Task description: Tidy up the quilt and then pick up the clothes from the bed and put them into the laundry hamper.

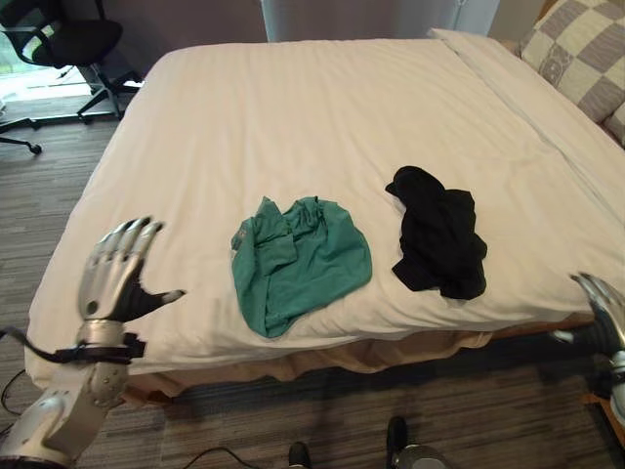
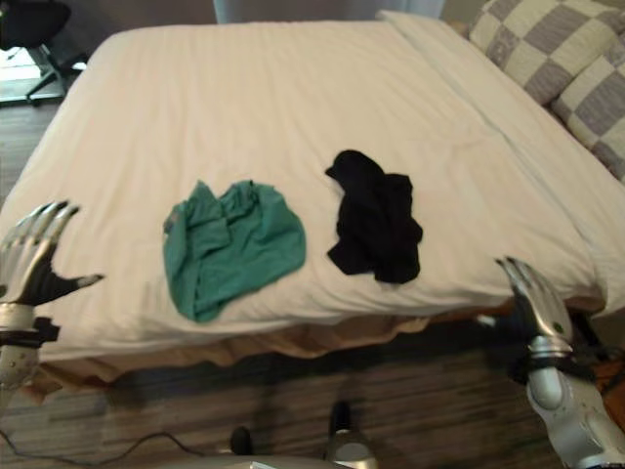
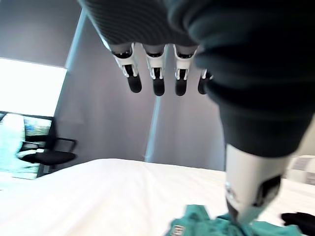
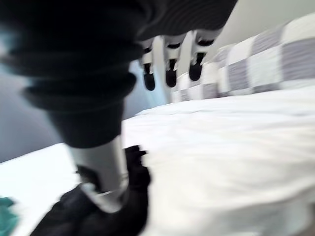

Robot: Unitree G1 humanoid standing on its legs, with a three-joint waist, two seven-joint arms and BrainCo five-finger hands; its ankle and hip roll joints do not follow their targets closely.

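A white quilt (image 1: 322,117) lies spread flat over the bed. On its near part lie a crumpled green garment (image 1: 298,262) and, to the right of it, a black garment (image 1: 439,233). My left hand (image 1: 115,278) hovers open at the bed's near left corner, left of the green garment (image 3: 206,225), with fingers straight and thumb out, holding nothing. My right hand (image 2: 532,298) is open at the bed's near right edge, right of the black garment (image 4: 106,204), and holds nothing.
Checkered pillows (image 1: 576,49) rest at the bed's far right. A black office chair (image 1: 73,49) stands on the wood floor at the far left, near a bright window. The bed's near edge (image 1: 391,342) overhangs the floor in front of me.
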